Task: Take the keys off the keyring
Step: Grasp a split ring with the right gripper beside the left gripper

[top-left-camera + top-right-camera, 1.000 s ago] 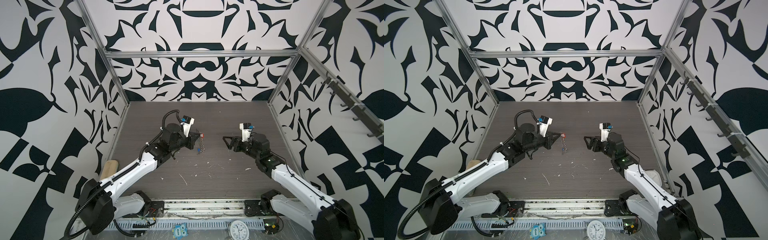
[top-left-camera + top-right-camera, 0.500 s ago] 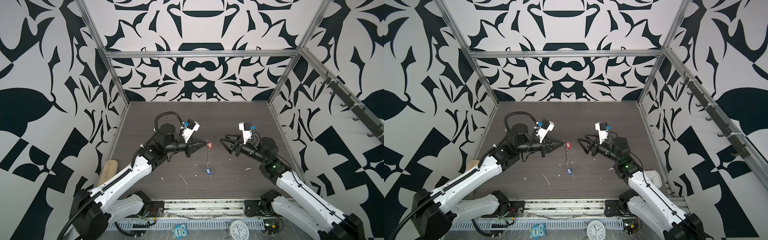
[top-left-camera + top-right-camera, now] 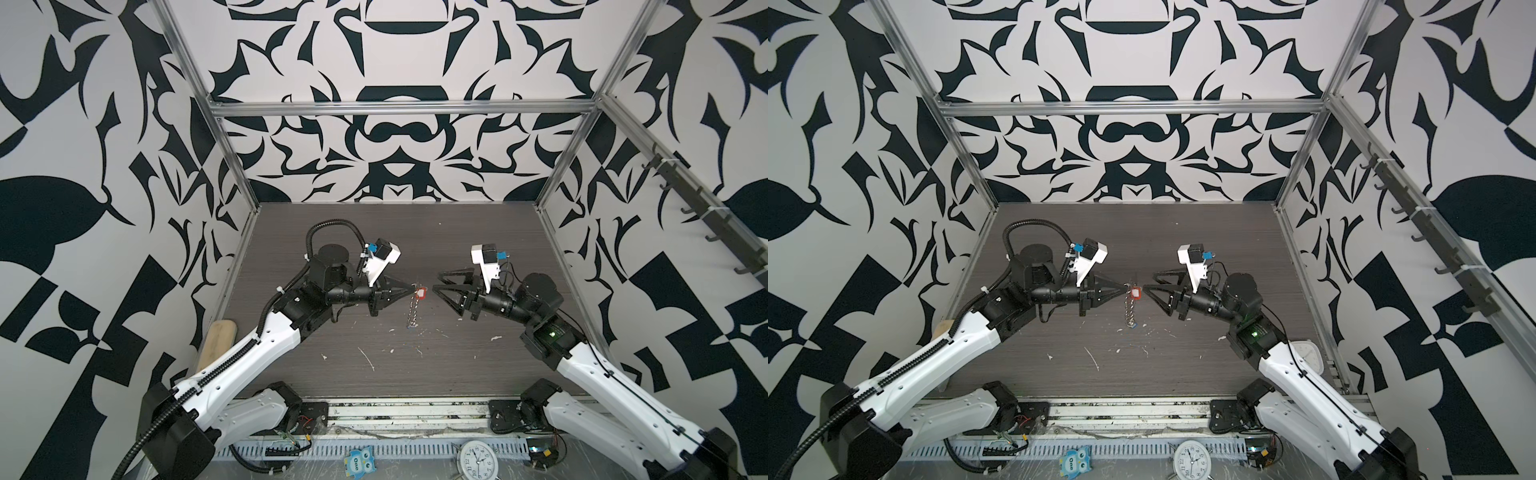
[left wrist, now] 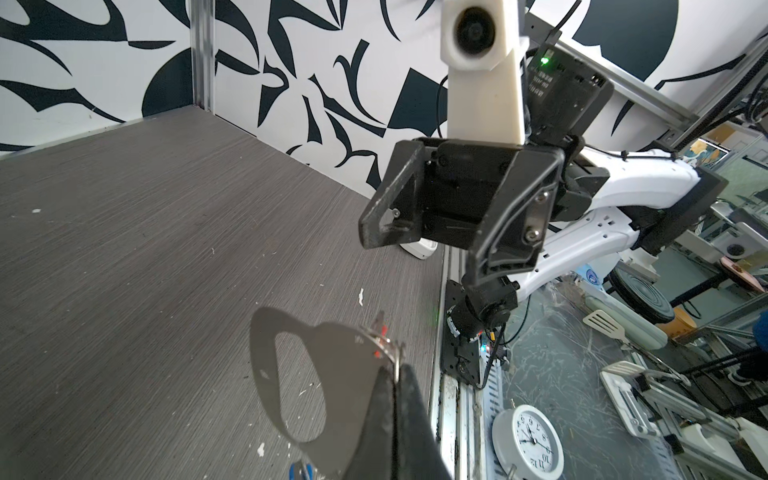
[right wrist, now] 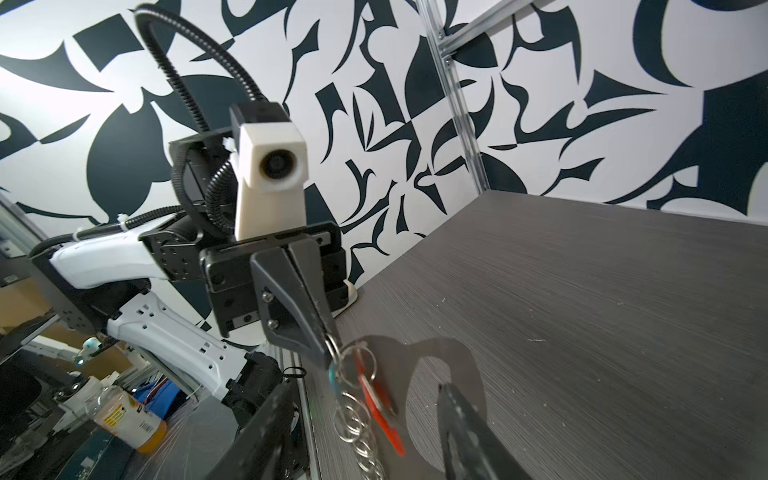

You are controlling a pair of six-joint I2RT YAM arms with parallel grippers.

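Note:
My left gripper (image 3: 411, 289) is shut on the top of the keyring (image 4: 345, 374), a chain of small silver rings, and holds it hanging above the table. In both top views its row of silver rings (image 3: 1131, 311) runs down. Of the keys, the red one (image 5: 380, 409) hangs near the top (image 3: 420, 294) and the blue one (image 3: 1133, 326) at the bottom end. My right gripper (image 5: 365, 386) faces the left one, open. Its fingers (image 5: 465, 424) stand just short of the red key and the rings without touching them.
Small white scraps (image 3: 368, 359) lie on the dark table below the keyring. A wooden piece (image 3: 216, 340) leans at the left edge and a white clock (image 3: 1308, 357) sits at the right edge. A round clock (image 3: 478, 459) and an owl tag (image 3: 359, 462) lie on the front rail.
My left gripper has lifted the keyring higher and carried it toward my right gripper. My right gripper has risen, closed in on it and narrowed its jaws.

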